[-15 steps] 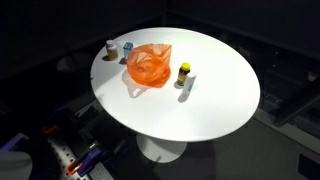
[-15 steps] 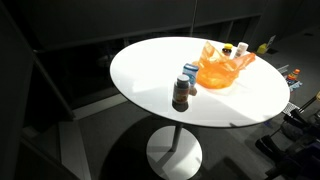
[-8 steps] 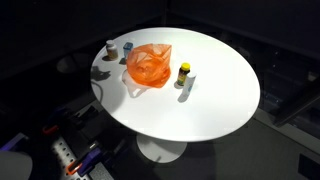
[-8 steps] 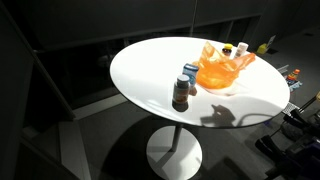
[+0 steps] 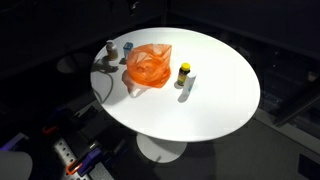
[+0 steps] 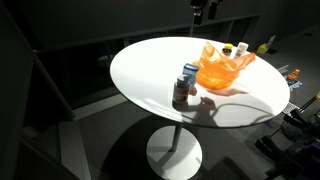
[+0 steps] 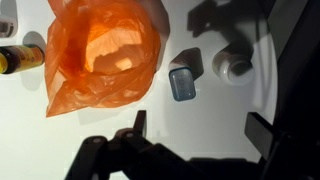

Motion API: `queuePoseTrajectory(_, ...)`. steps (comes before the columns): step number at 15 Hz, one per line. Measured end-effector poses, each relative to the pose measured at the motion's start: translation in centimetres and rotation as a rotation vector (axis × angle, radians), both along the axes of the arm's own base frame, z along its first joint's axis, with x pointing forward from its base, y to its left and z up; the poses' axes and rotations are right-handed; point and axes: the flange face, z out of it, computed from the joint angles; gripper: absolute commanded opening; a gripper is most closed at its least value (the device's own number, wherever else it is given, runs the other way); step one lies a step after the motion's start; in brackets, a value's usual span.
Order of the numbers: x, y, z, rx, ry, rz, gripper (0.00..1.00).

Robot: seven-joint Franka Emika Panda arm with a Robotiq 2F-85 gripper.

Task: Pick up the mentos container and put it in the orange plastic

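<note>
The mentos container (image 7: 182, 83) is a small blue tub on the white table, just right of the orange plastic bag (image 7: 100, 55) in the wrist view. It also shows in both exterior views (image 5: 127, 46) (image 6: 189, 72), close beside the bag (image 5: 148, 66) (image 6: 220, 68). The bag lies open and crumpled. My gripper (image 7: 200, 130) hangs high above the table, open and empty, with its dark fingers (image 7: 138, 125) spread at the bottom of the wrist view. The mentos container sits just beyond the gap between them. In an exterior view the gripper (image 6: 203, 10) shows at the top edge.
A white-lidded jar (image 7: 235, 65) (image 5: 110, 46) stands next to the mentos container. A dark bottle with a yellow cap (image 7: 20, 57) (image 5: 183, 72) stands on the bag's other side. The round table's edge (image 5: 100, 95) is close to the jar.
The gripper has come into view at the top of the exterior views. Its shadow has grown and spread across the table beside the bag. The objects have not moved.
</note>
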Motion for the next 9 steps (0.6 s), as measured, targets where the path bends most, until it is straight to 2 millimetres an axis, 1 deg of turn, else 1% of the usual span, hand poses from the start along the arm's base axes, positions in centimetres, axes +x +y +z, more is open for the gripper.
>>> queuePoseTrajectory(2,0.19,0.57,-0.83,0.0,0.009,0.005,1.0)
queuePoseTrajectory(4,0.28,0.75,-1.21,-0.001,0.015,0.007,1.0)
queuePoseTrajectory(9,0.26,0.74,-1.35,-0.001,0.017,0.007,1.0)
